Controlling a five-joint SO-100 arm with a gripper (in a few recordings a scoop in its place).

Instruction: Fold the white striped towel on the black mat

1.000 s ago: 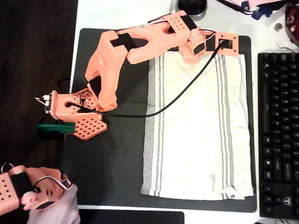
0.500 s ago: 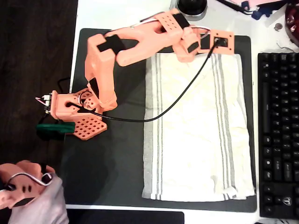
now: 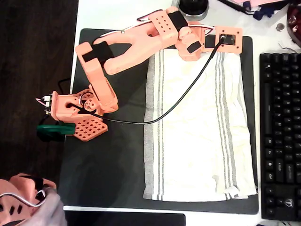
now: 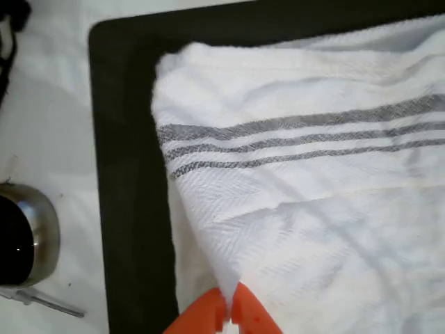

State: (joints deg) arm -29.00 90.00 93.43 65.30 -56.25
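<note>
The white striped towel (image 3: 197, 132) lies spread flat on the right half of the black mat (image 3: 113, 165), its grey stripes running along the left and right sides. My gripper (image 3: 190, 48) is at the towel's top edge, near the mat's far side. In the wrist view the orange fingertips of the gripper (image 4: 228, 307) are shut, and the white striped towel (image 4: 313, 209) is drawn up into a pinched point between them. The black mat (image 4: 128, 139) shows beside the towel's corner.
A black keyboard (image 3: 280, 132) lies right of the mat. A round metal-rimmed black object (image 3: 193, 5) stands just beyond the mat's far edge. My cable (image 3: 174, 106) crosses the towel. The arm's base (image 3: 75, 113) sits on the mat's left side.
The wrist has moved slightly toward the mat's far edge, and the arm's elbow has swung left. The towel's top edge now sits a little farther up the mat.
</note>
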